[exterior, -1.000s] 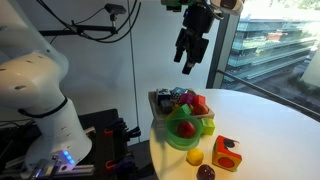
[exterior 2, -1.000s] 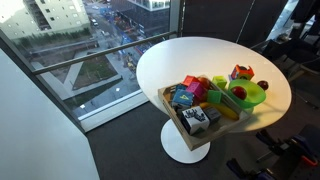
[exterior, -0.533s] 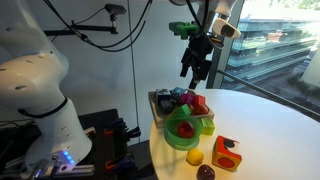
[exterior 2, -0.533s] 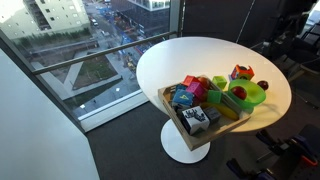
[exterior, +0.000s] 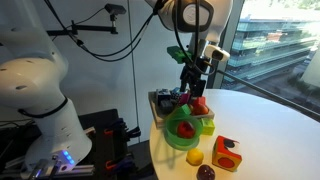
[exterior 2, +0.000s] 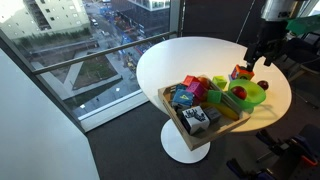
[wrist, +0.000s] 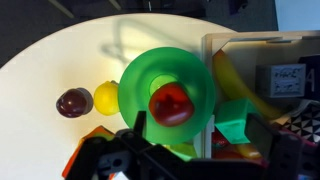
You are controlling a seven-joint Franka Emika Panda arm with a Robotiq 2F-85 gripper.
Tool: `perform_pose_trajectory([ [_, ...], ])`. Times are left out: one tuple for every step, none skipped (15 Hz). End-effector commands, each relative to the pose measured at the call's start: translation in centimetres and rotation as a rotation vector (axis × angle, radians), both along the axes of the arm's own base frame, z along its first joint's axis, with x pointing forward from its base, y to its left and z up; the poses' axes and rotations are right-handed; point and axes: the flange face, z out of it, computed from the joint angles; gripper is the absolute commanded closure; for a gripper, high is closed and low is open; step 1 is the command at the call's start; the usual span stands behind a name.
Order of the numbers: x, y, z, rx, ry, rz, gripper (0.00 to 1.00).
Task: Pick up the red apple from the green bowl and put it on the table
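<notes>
Right, starting at my own end: my gripper (exterior: 191, 92) hangs over the toys with its fingers (wrist: 138, 125) spread and nothing between them, as far as the wrist view shows. Straight beneath it sits the red apple (wrist: 171, 103), resting in the middle of the green bowl (wrist: 135, 80), and in the wrist view it lies just ahead of my fingers and close to the centre line. In an exterior view the apple (exterior: 186, 128) is almost plumb under the gripper, near but clearly apart, so I judge the coming move to be mostly a straight drop with only a small nudge forward. The apple is round, so no long axis to line up with; any closing direction should do, provided the fingers clear the bowl's rim. Looking a little further out, a yellow fruit (wrist: 106, 97) touches the bowl's outer edge, and a maroon ball (wrist: 73, 102) lies just beside that. On the opposite side the wooden crate (wrist: 240, 40) of toys presses close to the bowl, which could crowd one finger. An orange-red block (exterior: 226, 152) stands nearby, and beyond it the white counter (exterior: 270, 130) offers plenty of room for setting down. Farthest off, the window (exterior: 270, 40).
</notes>
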Motion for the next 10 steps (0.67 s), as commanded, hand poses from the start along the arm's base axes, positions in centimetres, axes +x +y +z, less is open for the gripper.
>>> perform_pose_trajectory([
  [0.2,0.2,-2.5,-0.055,-0.004,-0.025,0.0],
  [0.3,0.2,-3.3,-0.066,-0.004,-0.03,0.0],
  [0.2,0.0,-4.0,-0.077,-0.004,-0.039,0.0],
  [0.2,-0.1,-4.7,-0.086,-0.003,-0.046,0.0],
  [0.2,-0.2,-5.5,-0.095,0.0,-0.053,0.0],
  [0.2,-0.4,-6.2,-0.104,0.006,-0.063,0.0],
  [0.1,-0.5,-6.8,-0.111,0.013,-0.072,0.0],
  [0.0,-0.6,-7.4,-0.117,0.02,-0.081,0.0],
  [-0.1,-0.8,-8.0,-0.122,0.027,-0.088,0.0],
  [-0.2,-0.9,-8.5,-0.128,0.033,-0.095,0.0],
])
